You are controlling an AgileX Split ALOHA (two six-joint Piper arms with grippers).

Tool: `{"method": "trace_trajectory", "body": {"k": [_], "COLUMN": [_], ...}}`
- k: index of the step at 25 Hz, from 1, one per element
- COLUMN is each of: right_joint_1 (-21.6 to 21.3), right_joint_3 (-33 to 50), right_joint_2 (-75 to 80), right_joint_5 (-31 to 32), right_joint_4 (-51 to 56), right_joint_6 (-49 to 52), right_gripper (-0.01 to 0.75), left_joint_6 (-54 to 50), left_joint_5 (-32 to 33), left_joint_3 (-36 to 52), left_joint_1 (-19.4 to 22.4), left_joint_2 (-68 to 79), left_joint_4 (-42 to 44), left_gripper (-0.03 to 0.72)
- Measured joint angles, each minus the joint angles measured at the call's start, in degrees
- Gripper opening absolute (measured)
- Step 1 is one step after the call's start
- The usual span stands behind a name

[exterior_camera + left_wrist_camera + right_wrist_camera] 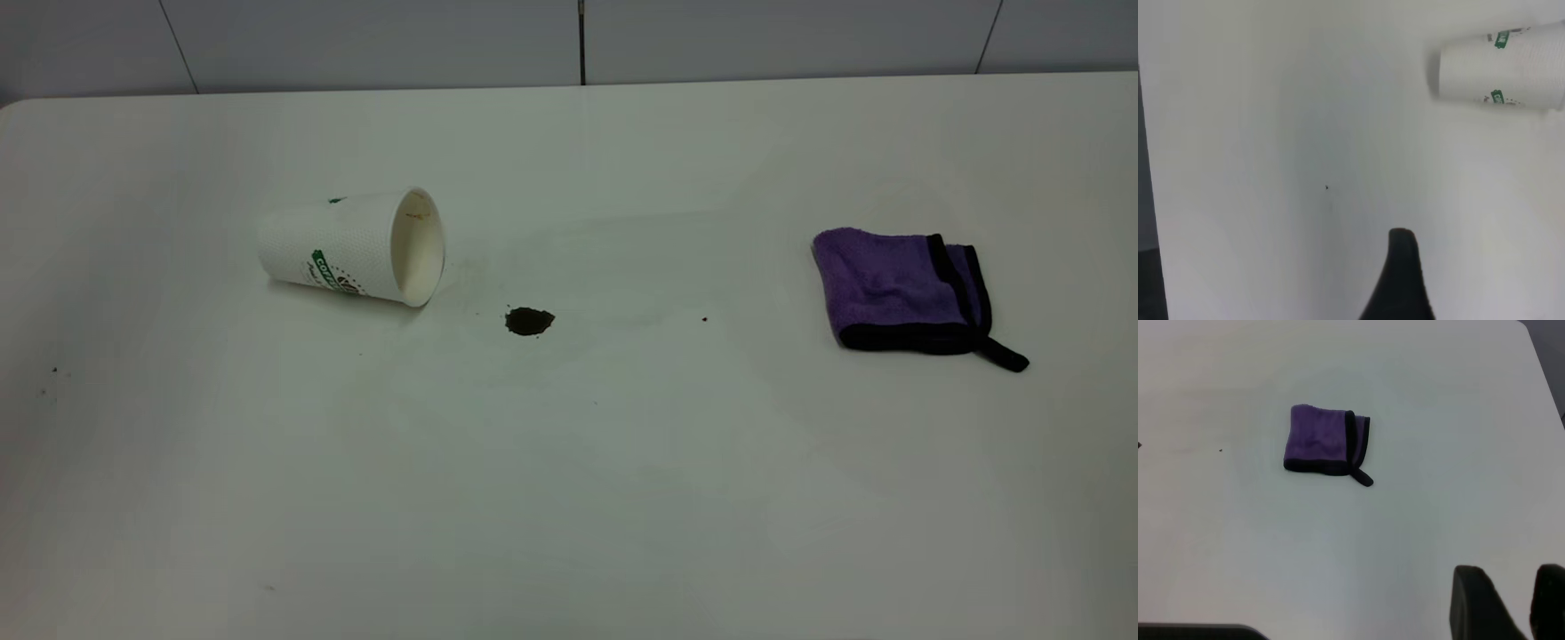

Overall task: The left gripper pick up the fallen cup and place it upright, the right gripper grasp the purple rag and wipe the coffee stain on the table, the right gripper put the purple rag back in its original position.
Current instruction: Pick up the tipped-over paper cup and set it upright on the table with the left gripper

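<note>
Lying sideways, paper coffee cup [351, 248] may roll; left end effector [1401, 280] state unclear, right end effector [1511, 603] released, both well apart from it.

We see a wide white table [569, 498] with a rounded far corner | behind it a pale grey panelled wall [373, 40] with dark seams | soft even light, faint shadows on the tabletop
</note>
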Motion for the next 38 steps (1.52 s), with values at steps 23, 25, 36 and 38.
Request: {"method": "trace_trajectory", "body": {"k": [23, 25, 36, 38], "right_joint_1": [0.0, 0.0, 0.0, 0.0], "right_joint_3": [0.0, 0.0, 0.0, 0.0], "right_joint_2": [0.0, 0.0, 0.0, 0.0], "right_joint_5": [0.0, 0.0, 0.0, 0.0], "right_joint_4": [0.0, 0.0, 0.0, 0.0], "right_joint_6": [0.0, 0.0, 0.0, 0.0], "right_gripper": [0.239, 0.239, 0.239, 0.239], "left_joint_6": [-28.3, -28.8, -31.2, -31.9], "left_joint_5": [4.2, 3.8, 2.1, 2.5], "left_joint_3": [-27.9, -29.2, -35.4, -35.5], "left_joint_1": [-20.4, -20.4, -20.3, -20.3], "left_joint_2": [52.5, 55.4, 65.2, 66.2], "left_joint_4": [30.3, 32.6, 35.6, 37.4], "left_gripper": [0.671, 0.668, 0.642, 0.621]}}
